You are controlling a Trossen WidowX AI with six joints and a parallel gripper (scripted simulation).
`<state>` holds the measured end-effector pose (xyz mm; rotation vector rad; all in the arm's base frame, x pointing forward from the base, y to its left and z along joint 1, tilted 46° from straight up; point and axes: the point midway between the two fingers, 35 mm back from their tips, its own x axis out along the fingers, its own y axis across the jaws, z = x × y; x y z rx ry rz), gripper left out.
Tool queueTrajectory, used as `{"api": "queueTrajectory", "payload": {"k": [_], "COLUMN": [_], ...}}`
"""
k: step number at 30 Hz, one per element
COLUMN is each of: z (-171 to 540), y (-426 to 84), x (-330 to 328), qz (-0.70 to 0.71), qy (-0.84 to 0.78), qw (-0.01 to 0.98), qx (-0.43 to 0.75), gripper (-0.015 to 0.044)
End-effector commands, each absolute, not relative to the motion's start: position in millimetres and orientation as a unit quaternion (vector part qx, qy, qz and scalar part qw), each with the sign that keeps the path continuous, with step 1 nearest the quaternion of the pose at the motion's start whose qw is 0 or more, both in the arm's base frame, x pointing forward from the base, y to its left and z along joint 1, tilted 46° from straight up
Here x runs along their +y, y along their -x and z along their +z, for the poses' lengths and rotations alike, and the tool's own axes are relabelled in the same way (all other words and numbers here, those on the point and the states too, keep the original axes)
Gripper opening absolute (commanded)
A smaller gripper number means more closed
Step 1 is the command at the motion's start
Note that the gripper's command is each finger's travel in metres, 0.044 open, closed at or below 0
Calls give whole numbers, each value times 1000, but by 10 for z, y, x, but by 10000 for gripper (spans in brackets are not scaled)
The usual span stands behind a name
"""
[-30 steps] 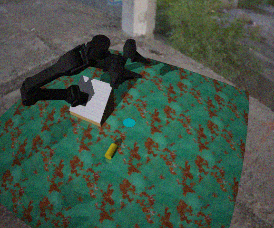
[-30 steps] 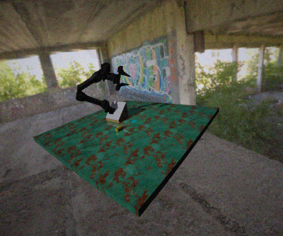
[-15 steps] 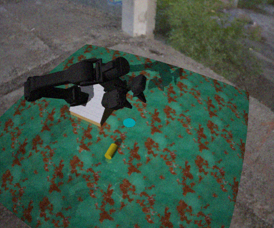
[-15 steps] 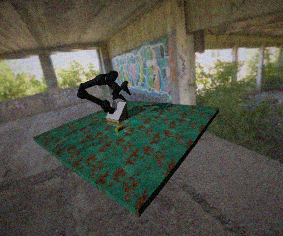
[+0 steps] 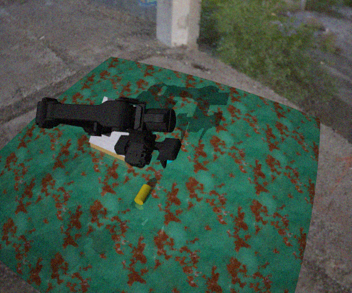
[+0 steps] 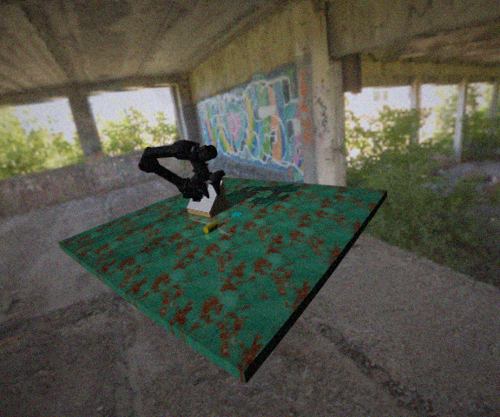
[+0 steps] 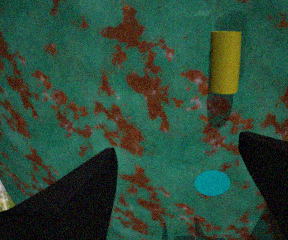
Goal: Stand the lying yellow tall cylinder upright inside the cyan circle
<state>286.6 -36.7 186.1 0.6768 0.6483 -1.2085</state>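
The yellow tall cylinder (image 5: 143, 193) lies on its side on the green, rust-spotted table top, in front of the arm; it also shows in the exterior view (image 6: 209, 227) and in the wrist view (image 7: 226, 62). The cyan circle (image 7: 212, 183) is a small flat disc on the table, seen between the fingertips in the wrist view; in the top view only a sliver (image 5: 169, 162) shows under the gripper, and it shows beside the base in the exterior view (image 6: 237, 215). My gripper (image 5: 157, 154) points down above the circle, open and empty, well above the table.
The arm's white and tan base block (image 5: 108, 143) stands behind the circle, partly hidden by the arm. The table top is a square slab with edges on all sides (image 6: 312, 287). A concrete pillar (image 5: 178, 20) stands beyond the far edge.
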Motion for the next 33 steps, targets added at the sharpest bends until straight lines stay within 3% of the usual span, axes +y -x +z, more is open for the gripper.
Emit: {"api": "queueTrajectory", "payload": {"k": [1,12,28,33], "z": [1852,1847,1100,1100], "y": [-2736,-2561,-2538,-2538], "x": [-601,-872,-1651,-1651], "qz": [-600,-657,-657,-657], "qy": [-287,-259,-258,-258], "qw": [691,652,653,653], "qx": [284,276,274,274], "gripper": [309,309,309,178]}}
